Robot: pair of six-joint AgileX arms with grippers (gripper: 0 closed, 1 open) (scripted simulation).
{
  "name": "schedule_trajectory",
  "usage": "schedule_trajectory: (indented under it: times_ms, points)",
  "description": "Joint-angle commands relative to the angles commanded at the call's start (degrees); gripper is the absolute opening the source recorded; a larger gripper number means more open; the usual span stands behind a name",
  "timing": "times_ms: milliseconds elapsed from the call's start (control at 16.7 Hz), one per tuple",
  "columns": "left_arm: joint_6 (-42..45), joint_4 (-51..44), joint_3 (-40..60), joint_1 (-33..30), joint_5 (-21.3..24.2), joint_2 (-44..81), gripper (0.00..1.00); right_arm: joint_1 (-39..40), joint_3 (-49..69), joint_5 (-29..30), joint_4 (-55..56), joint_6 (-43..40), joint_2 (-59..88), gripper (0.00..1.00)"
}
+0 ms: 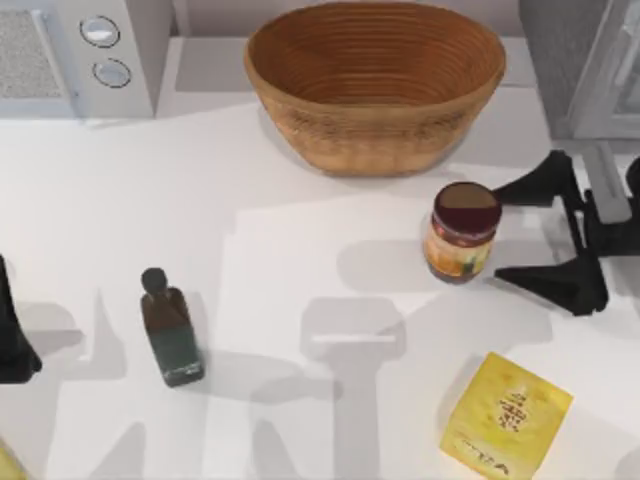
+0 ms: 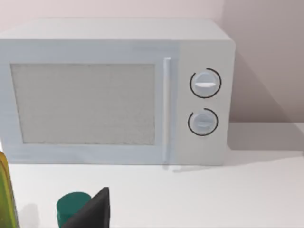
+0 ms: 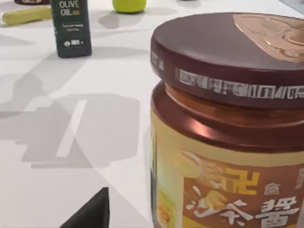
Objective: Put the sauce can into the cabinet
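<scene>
The sauce can stands upright on the white table at the right, with a maroon lid and an orange-yellow label. My right gripper is open just to the can's right. Its two dark fingers spread wider than the can and reach toward it without touching. The can looms close in the right wrist view, beside one dark fingertip. The cabinet, grey with a pale door panel, stands at the back right corner. My left gripper is parked at the table's left edge; its finger shows in the left wrist view.
A large wicker basket sits at the back centre, just behind the can. A white microwave with two knobs is at the back left. A dark green oil bottle stands front left and a yellow box lies front right.
</scene>
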Motion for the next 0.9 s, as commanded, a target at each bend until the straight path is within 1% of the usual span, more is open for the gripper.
schedule_trajectory:
  times_ms: [240, 420, 600, 900]
  points:
    - [0.00, 0.00, 0.00, 0.00, 0.00, 0.00, 1.00, -0.23, -0.26, 0.08, 0.69, 0.60, -0.14, 1.00]
    - [0.00, 0.00, 0.00, 0.00, 0.00, 0.00, 1.00, 0.36, -1.25, -0.09, 6.06, 4.97, -0.12, 1.00]
    - [0.00, 0.00, 0.00, 0.00, 0.00, 0.00, 1.00, 1.16, -3.36, -0.19, 16.61, 13.31, -0.01, 1.00]
    - [0.00, 0.00, 0.00, 0.00, 0.00, 0.00, 1.00, 3.12, -9.09, 0.23, 41.84, 32.98, -0.03, 1.00]
